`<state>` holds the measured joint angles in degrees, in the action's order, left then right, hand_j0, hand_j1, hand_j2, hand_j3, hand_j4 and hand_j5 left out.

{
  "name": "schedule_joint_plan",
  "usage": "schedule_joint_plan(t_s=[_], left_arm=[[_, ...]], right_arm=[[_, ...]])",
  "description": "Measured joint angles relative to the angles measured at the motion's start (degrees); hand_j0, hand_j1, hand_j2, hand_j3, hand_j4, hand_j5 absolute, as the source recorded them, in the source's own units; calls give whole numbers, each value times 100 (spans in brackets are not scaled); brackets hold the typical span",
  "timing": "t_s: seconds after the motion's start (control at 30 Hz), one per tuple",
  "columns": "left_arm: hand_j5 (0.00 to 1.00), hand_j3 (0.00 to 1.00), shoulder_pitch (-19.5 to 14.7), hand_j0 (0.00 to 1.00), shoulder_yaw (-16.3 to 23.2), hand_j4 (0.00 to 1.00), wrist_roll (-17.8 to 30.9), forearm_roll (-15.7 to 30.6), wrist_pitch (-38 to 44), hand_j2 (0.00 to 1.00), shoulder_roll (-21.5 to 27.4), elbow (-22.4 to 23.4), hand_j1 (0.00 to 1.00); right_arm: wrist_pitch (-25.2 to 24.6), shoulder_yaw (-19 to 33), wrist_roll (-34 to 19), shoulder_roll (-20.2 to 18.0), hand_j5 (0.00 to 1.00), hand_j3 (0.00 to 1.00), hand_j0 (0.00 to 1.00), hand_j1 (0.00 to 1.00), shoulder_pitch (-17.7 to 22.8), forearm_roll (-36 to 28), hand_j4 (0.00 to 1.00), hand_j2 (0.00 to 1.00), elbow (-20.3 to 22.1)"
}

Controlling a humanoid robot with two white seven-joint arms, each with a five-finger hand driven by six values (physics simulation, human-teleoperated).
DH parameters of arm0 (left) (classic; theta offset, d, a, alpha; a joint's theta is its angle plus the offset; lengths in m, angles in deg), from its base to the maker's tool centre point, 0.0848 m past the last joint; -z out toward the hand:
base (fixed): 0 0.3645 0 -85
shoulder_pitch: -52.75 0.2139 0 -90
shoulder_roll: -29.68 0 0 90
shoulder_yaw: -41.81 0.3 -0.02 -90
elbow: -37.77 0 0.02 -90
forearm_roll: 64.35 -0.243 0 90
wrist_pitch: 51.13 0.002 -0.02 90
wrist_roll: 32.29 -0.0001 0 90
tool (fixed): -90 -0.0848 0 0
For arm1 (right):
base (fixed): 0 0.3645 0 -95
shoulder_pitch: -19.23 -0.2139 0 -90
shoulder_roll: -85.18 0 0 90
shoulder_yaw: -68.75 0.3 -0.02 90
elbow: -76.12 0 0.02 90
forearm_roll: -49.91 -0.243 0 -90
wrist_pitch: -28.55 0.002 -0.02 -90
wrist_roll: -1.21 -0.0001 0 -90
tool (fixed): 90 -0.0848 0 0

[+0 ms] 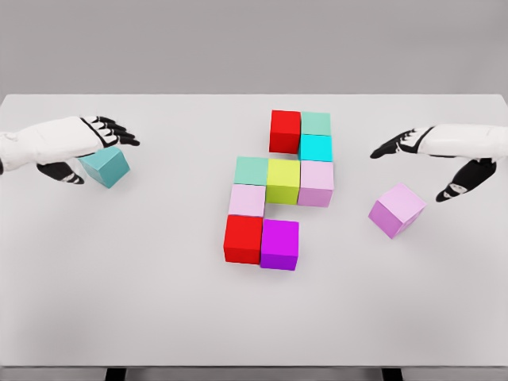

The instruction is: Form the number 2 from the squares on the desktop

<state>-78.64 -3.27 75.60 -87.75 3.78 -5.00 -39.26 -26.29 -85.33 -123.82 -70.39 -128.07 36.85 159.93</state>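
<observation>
Left arm enters from the left edge, level; left hand [87,147] palm down, fingers extended and spread, thumb hanging below. Right arm enters from the right edge; right hand [432,155] likewise flat, fingers extended inward, thumb dropped, grasping nothing

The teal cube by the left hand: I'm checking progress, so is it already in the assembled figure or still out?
Out. The teal cube sits apart at the table's left, under the left hand, far from the cluster of cubes.

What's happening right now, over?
Left robot hand open over teal cube. Right robot hand open above pink cube. Nine-cube figure unfinished. Nothing blocking.
</observation>
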Motion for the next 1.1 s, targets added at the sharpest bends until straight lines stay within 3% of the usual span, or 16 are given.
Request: schedule_joint_plan(t_s=[0.17, 0.53, 1.1], left_arm=[[100, 100, -290, 100, 243, 100, -39, -132, 1, 100, -74, 357, 100], [100, 100, -352, 100, 374, 100, -127, -195, 1, 100, -278, 779, 100], [100, 100, -387, 100, 385, 100, -409, -277, 2, 100, -598, 1440, 100]], right_arm=[[-1, -5, 0, -115, 100, 100, 100, 100, 159, -15, 100, 100, 75], [-2, -179, 0, -69, 100, 100, 100, 100, 378, -45, 100, 100, 52], [-4, -202, 1, 459, 100, 100, 100, 100, 475, 1, 100, 100, -650]])
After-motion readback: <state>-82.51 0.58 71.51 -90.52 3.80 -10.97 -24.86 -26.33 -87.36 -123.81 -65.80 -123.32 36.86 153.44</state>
